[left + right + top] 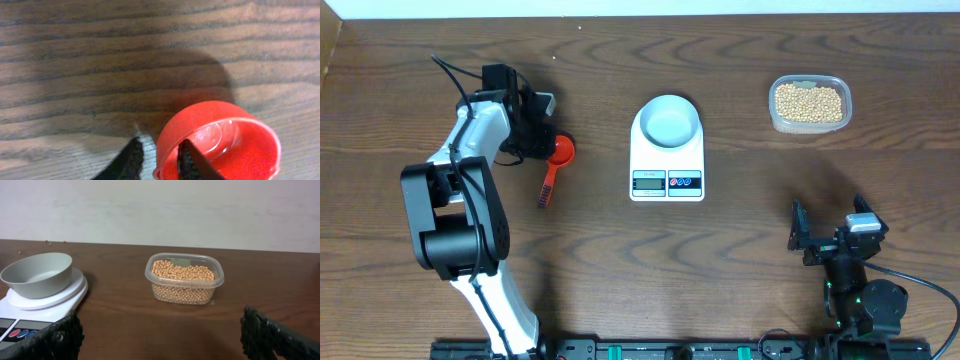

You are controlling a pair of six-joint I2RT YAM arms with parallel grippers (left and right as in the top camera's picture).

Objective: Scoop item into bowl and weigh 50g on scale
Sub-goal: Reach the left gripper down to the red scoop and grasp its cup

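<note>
The red scoop (558, 152) lies on the table at the left, cup toward the back, handle toward the front. My left gripper (542, 140) is at its cup. In the left wrist view the fingers (160, 160) straddle the cup's rim (220, 140), one inside and one outside, with a small gap left. The empty pale bowl (670, 120) sits on the white scale (666, 182). The tan beans (809, 103) fill a clear tub at the back right. My right gripper (825, 240) is open and empty, and its view shows the bowl (37, 275), the scale (45, 307) and the beans (182, 277).
A few stray beans (47, 242) lie near the table's far edge by the wall. The clear tub (184, 287) stands about a hand's width right of the scale. Bare wood lies between my right fingers (160, 335).
</note>
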